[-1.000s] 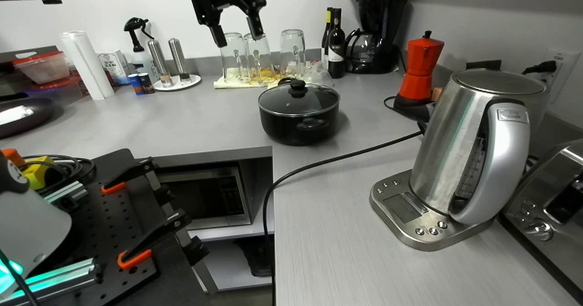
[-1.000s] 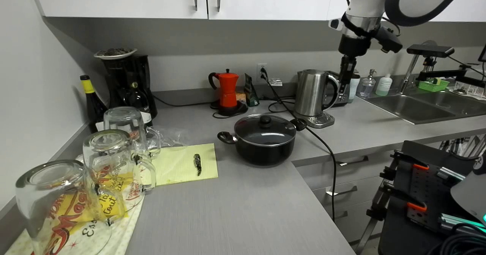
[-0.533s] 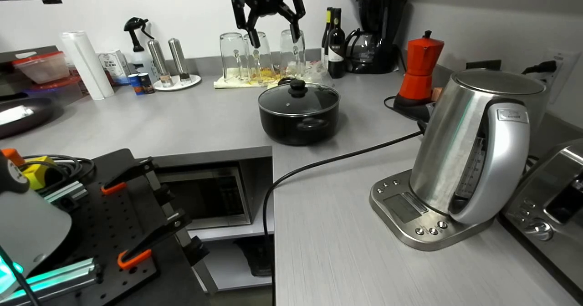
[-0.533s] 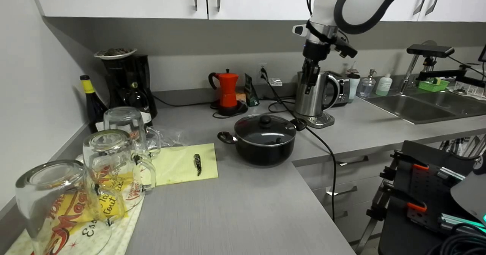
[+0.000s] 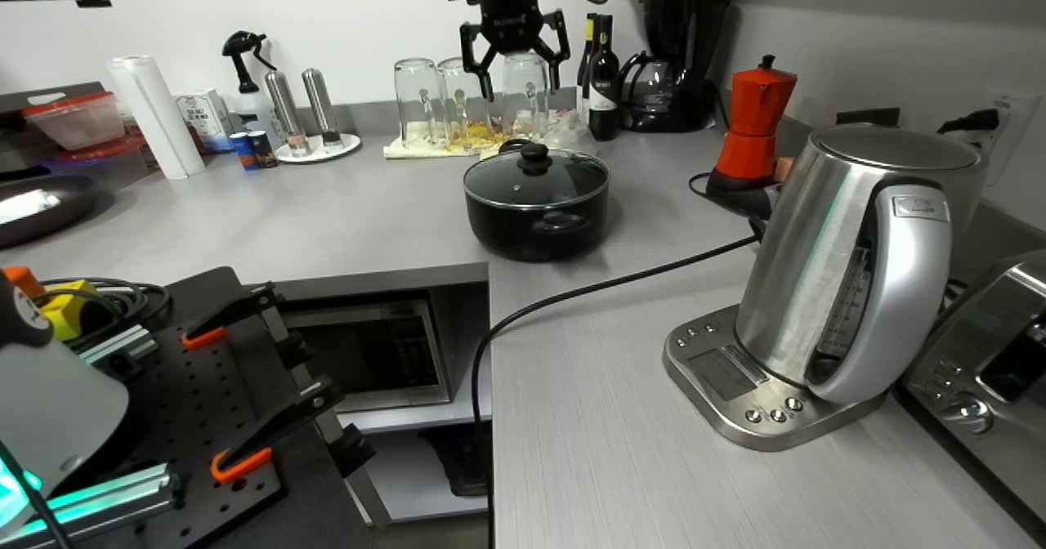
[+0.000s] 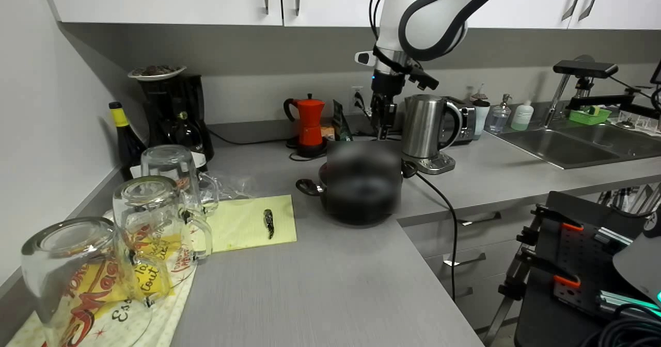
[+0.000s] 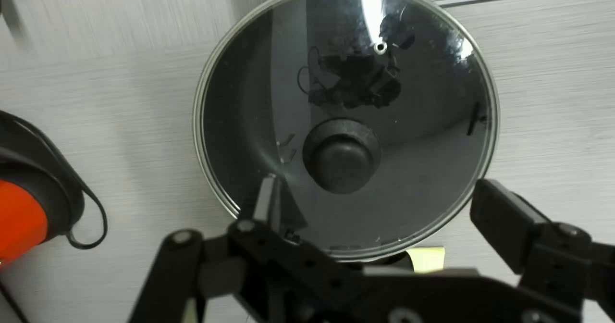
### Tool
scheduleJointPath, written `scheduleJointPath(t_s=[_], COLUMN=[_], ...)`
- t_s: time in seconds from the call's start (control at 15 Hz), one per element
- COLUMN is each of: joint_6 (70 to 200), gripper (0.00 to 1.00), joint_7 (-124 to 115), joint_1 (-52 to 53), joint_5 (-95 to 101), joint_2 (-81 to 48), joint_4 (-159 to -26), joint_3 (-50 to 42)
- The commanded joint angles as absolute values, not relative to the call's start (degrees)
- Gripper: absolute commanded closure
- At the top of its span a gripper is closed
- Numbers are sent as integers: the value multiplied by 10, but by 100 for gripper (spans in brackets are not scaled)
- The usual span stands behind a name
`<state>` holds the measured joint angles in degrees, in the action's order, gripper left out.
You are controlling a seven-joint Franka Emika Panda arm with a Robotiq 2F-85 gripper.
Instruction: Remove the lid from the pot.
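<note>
hand (image 5: 521,86) spread wide, empty, twelve o'clock of lid (image 5: 539,192) in an exterior view: pre-grasp, i'd say; next, straddle knob (image 5: 534,158).

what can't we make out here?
Pot: mostly smeared by blurred patch, in an exterior view.
Pot contents: obscured by dark, reflective lid, wrist view.
Yellow sheet: partly hidden by claw, wrist view.
Red moka pot: cut off by left edge, wrist view.
Small dark item: too small to identify, in an exterior view.
</note>
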<state>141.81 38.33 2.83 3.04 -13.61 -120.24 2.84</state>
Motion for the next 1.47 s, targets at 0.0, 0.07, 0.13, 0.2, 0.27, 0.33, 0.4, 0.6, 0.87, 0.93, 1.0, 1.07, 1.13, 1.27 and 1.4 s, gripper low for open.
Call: scheduleJointPath(t_s=[0.0, 0.07, 0.13, 0.2, 0.27, 0.33, 0.4, 0.6, 0.87, 0.93, 1.0, 1.07, 1.13, 1.27, 1.4], joint_6=[1384, 1377, 1373, 1367, 1362, 1357, 1352, 1337, 1326, 1324, 1323, 1325, 1327, 1328, 1327], gripper=[0, 0, 0, 0, 0, 0, 0, 0, 0, 0, 0, 0, 0, 25, 34], joint_7=[398, 399, 402, 403, 408, 412, 419, 432, 444, 445, 445, 445, 446, 447, 447], joint_1=[19, 17, 14, 13, 10, 8, 4, -3, -7, -7, -7, -6, -7, -8, -9], joint_5=[55, 59, 63, 66, 66, 68, 67, 64, 64, 65, 65, 66, 65, 65, 64], joint_2=[-216, -231, -249, -263, -279, -291, -305, -336, -357, -356, -356, -355, -354, -352, -349], joint_4=[-1113, -1098, -1081, -1068, -1053, -1042, -1029, -1000, -981, -981, -980, -982, -984, -985, -988], joint_3=[42, 45, 47, 49, 52, 54, 57, 63, 68, 70, 71, 72, 73, 74, 74])
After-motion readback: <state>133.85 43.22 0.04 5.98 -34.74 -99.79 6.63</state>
